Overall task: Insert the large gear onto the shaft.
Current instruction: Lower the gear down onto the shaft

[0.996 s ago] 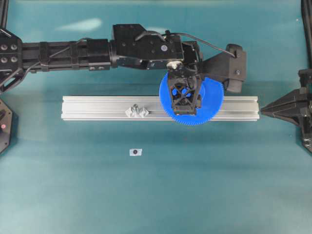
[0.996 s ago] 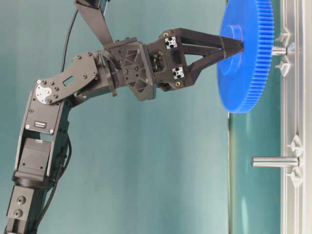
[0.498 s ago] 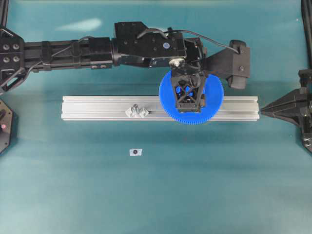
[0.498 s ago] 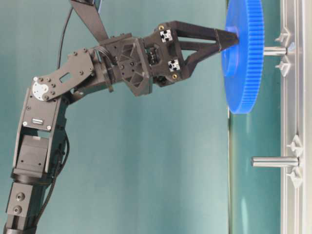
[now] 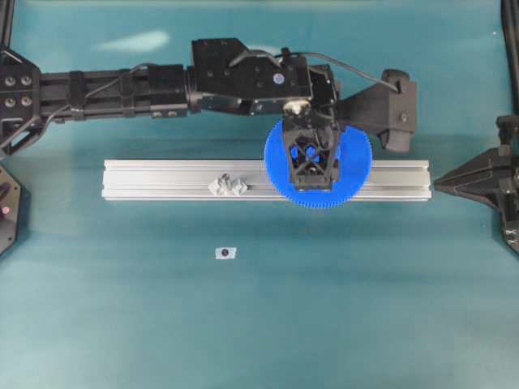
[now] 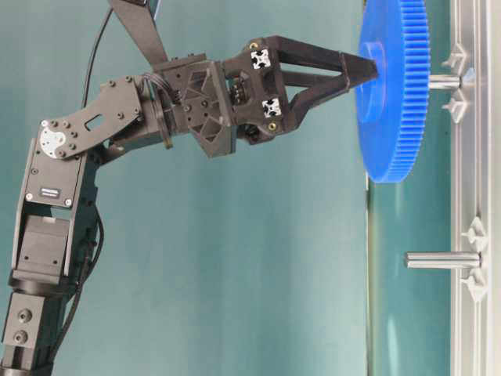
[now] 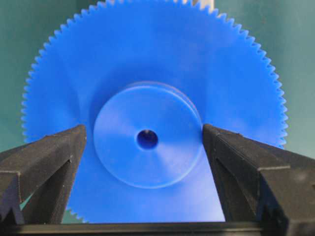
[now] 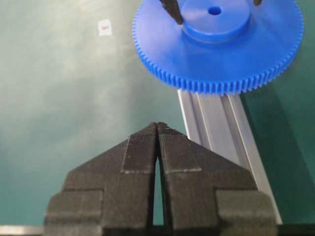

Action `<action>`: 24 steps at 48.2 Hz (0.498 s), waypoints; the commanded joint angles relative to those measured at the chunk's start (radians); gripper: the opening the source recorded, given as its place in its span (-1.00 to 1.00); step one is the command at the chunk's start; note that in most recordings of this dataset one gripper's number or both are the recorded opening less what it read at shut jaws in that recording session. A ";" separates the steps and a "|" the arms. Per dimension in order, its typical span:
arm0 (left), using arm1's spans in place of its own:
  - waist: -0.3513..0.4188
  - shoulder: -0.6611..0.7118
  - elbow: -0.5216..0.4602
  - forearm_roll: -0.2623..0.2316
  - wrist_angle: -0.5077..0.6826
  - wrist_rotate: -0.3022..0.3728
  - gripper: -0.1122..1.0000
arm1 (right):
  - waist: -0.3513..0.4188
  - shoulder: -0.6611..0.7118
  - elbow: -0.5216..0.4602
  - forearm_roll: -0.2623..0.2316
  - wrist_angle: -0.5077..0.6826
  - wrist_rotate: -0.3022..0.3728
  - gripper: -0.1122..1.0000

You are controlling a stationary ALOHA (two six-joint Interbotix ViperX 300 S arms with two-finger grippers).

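The large gear (image 5: 353, 167) is a wide blue toothed disc lying level over the right part of the rail. In the table-level view the large gear (image 6: 395, 102) is threaded on the shaft (image 6: 444, 81), and a short length of pin shows between gear and rail. My left gripper (image 7: 144, 135) is open and straddles the raised hub (image 7: 147, 162); a slim gap shows at the left finger, and the right finger is at the hub's edge. Overhead, the left gripper (image 5: 311, 158) points straight down over the gear. My right gripper (image 8: 157, 125) is shut and empty, well above the table.
The aluminium rail (image 5: 162, 178) lies across the table. A second upright pin (image 6: 442, 259) with clear mounts (image 5: 228, 185) stands on its left part. A small white tag (image 5: 225, 253) lies in front of the rail. The right gripper (image 5: 439, 183) rests by the rail's right end.
The left gripper's fingers have spread off the hub. The gear, tilted a second ago, now sits square on the shaft. The right arm has not moved.
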 commanded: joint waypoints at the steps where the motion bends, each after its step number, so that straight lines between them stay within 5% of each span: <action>1: -0.009 -0.028 -0.018 0.003 0.000 -0.005 0.86 | -0.002 0.008 -0.011 0.000 -0.006 0.009 -0.70; 24: -0.031 -0.017 -0.014 0.003 -0.017 -0.031 0.86 | -0.002 0.008 -0.009 0.000 -0.005 0.009 -0.70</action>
